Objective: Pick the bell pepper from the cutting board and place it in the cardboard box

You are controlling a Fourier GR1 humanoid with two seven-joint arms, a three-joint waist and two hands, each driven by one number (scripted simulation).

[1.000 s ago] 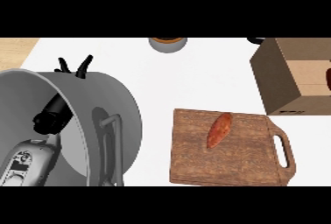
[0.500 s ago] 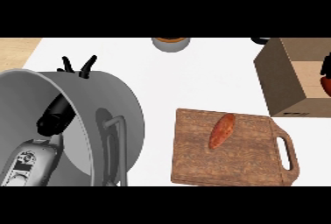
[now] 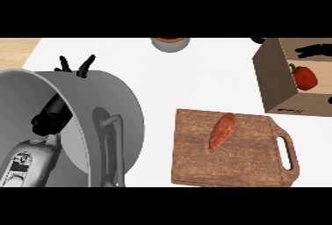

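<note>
The bell pepper [image 3: 304,77] lies inside the cardboard box [image 3: 277,85] at the frame's upper right, so the placing looks done. The right hand [image 3: 316,50] hangs just above it, fingers straight and off it. The next move calls for lifting that hand clear of the box walls. The left hand [image 3: 76,66] rests at upper left, fingers spread.

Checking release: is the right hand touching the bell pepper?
Apart. The head view shows a strip of bare cardboard box between the right hand and the bell pepper.

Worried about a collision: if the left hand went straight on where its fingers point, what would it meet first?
Probably nothing: the left hand points away over the white counter, and the bowl sits well to its right. Depth is unclear.
</note>
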